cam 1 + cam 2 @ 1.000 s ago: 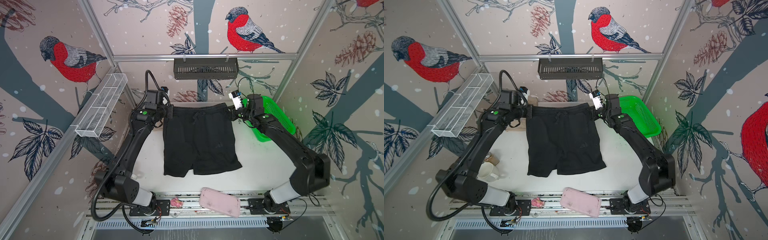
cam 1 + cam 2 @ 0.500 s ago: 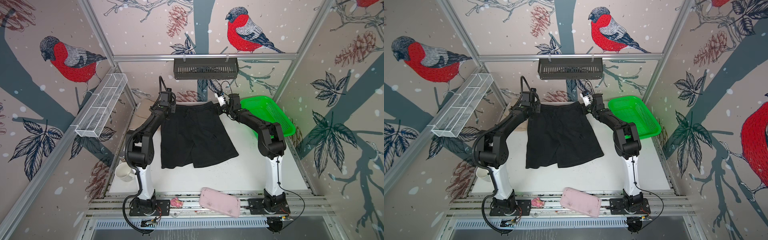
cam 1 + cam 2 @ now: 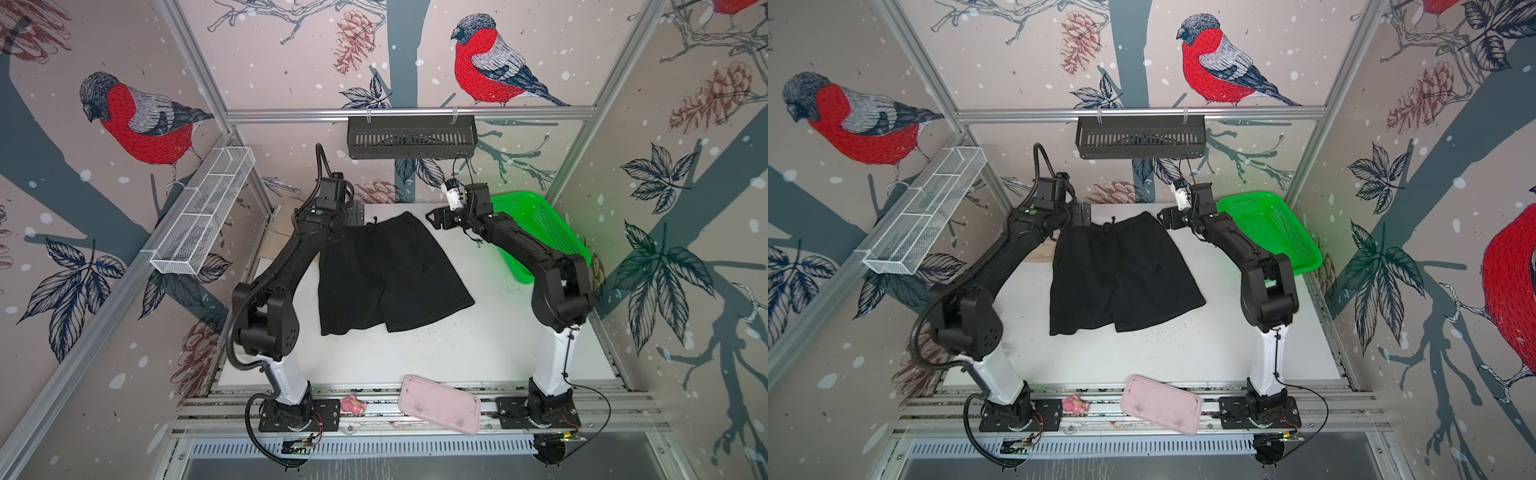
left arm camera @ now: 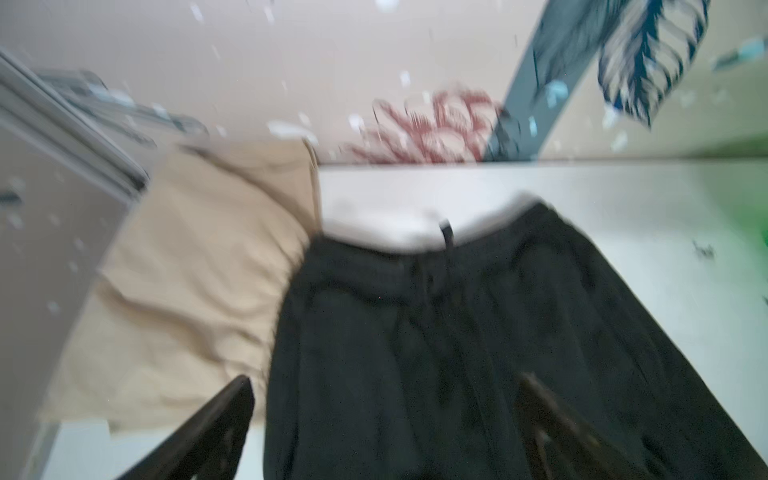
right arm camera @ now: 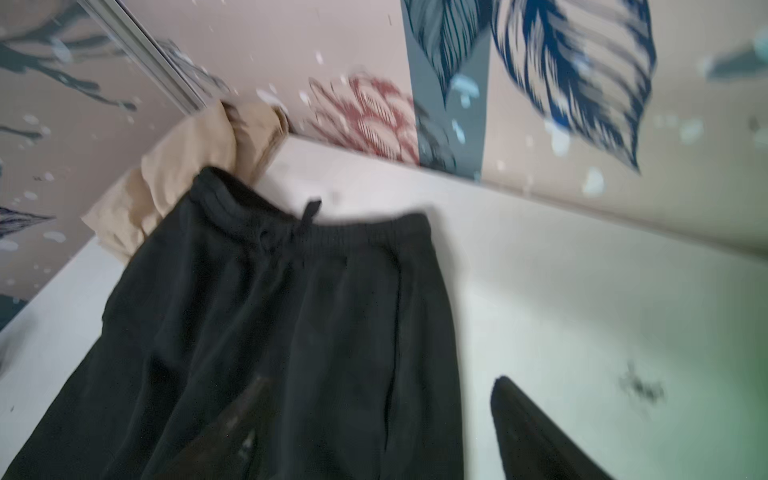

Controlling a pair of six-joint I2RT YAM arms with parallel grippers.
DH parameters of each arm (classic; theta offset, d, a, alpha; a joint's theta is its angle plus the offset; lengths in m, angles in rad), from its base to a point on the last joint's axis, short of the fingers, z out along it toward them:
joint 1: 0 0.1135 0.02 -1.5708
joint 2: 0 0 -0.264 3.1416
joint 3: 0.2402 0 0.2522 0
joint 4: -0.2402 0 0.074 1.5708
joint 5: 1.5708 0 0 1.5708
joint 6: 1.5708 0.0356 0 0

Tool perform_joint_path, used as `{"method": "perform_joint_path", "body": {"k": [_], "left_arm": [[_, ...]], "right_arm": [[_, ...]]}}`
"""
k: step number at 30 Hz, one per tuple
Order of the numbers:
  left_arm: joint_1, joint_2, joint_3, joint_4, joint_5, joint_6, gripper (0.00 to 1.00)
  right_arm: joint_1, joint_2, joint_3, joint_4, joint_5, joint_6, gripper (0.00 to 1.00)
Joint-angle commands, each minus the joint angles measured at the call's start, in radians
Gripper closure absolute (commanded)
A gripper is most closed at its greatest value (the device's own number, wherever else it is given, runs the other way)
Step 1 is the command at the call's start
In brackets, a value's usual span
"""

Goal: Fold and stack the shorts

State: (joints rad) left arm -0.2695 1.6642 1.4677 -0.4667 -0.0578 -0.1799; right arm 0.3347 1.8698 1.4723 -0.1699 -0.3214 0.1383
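Black shorts [image 3: 386, 270] lie flat mid-desk [image 3: 478, 357], waistband at the back wall, legs toward the arm bases. Beige shorts [image 4: 195, 270] sit bunched in the back left corner, touching them. Left end effector [image 3: 354, 214] and right end effector [image 3: 435, 219] gape empty at opposite waistband corners, equally near; wrist views are blurred, so probably no cloth contact.
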Motion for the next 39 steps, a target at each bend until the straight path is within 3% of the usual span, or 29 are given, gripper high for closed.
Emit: {"method": "perform_joint_path", "body": {"k": [1, 4, 7, 11, 16, 20, 25, 27, 34, 35, 36, 39], "left_arm": [[-0.037, -0.144, -0.226, -0.036, 0.219, -0.107, 0.03], [-0.098, -0.317, -0.450, 0.056, 0.278, -0.147, 0.03], [-0.195, -0.420, -0.591, 0.134, 0.271, -0.160, 0.03], [-0.255, -0.446, -0.674, 0.173, 0.225, -0.170, 0.03], [-0.272, -0.378, -0.712, 0.178, 0.155, -0.213, 0.03], [-0.276, -0.334, -0.738, 0.245, 0.189, -0.222, 0.03], [-0.300, -0.269, -0.757, 0.307, 0.218, -0.201, 0.03], [-0.318, -0.250, -0.768, 0.332, 0.235, -0.197, 0.03], [-0.393, -0.250, -0.761, 0.365, 0.291, -0.200, 0.03], [-0.413, -0.257, -0.759, 0.376, 0.302, -0.203, 0.03], [-0.434, -0.264, -0.759, 0.395, 0.317, -0.215, 0.03], [-0.471, -0.296, -0.747, 0.426, 0.357, -0.243, 0.03]], "right_arm": [[0.000, -0.168, -0.236, -0.094, 0.147, 0.096, 0.16], [0.003, -0.310, -0.462, -0.122, 0.222, 0.153, 0.19], [0.008, -0.385, -0.601, -0.140, 0.260, 0.190, 0.22], [0.032, -0.418, -0.700, -0.099, 0.281, 0.229, 0.25], [0.057, -0.338, -0.702, -0.047, 0.280, 0.239, 0.29], [0.064, -0.282, -0.682, -0.047, 0.301, 0.234, 0.50], [0.055, -0.235, -0.667, -0.028, 0.305, 0.222, 0.88], [0.030, -0.222, -0.643, -0.036, 0.322, 0.211, 0.97], [-0.089, -0.172, -0.470, -0.090, 0.473, 0.139, 0.96], [-0.097, -0.162, -0.451, -0.085, 0.464, 0.132, 0.83], [-0.104, -0.152, -0.429, -0.088, 0.453, 0.123, 0.65], [-0.101, -0.148, -0.374, -0.111, 0.411, 0.108, 0.40]]}}
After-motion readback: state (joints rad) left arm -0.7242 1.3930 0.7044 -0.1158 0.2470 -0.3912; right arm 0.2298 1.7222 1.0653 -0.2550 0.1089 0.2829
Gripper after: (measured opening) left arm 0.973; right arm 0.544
